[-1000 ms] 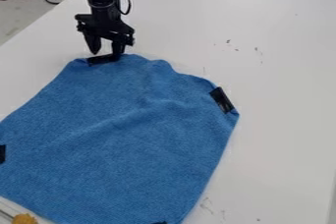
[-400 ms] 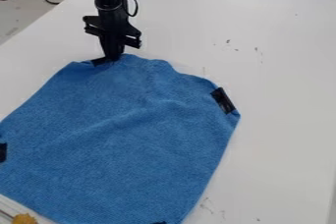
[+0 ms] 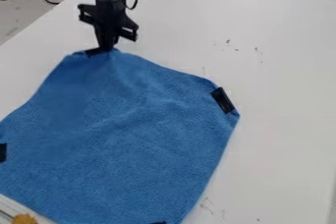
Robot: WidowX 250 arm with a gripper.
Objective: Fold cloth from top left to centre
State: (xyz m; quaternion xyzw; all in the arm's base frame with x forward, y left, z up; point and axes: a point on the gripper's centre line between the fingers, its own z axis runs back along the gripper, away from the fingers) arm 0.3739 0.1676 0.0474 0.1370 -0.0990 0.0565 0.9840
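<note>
Blue, finely textured fabric makes up the cloth (image 3: pixel 125 134), which lies spread on the white table (image 3: pixel 279 80), its upper edge pinched in the gripper (image 3: pixel 107 48) at the top left of the camera view. I see the fingers closed together on that edge, just beside a black patch (image 3: pixel 93 52), with the fabric gathering to a point at the grip and creases running down from it. I judge it light and limp, so weight shouldn't trouble me; what should is that it probably won't carry a push, only a pull, and the middle may sag or bunch if I drag it low. The hold looks shallow to me, taken right at the rim, so a quick tug could let the hem slip out. I would keep the pinch firm, since nothing here seems fragile, lift enough for the corner to clear the layer beneath, then bring it gently down toward the centre. If it slips, I'd take hold again by the patch, a little further in, where a small fold of fabric should give better purchase. The black patch (image 3: pixel 222 100) on the right corner looks like another usable spot, but this fold doesn't call for it.
</note>
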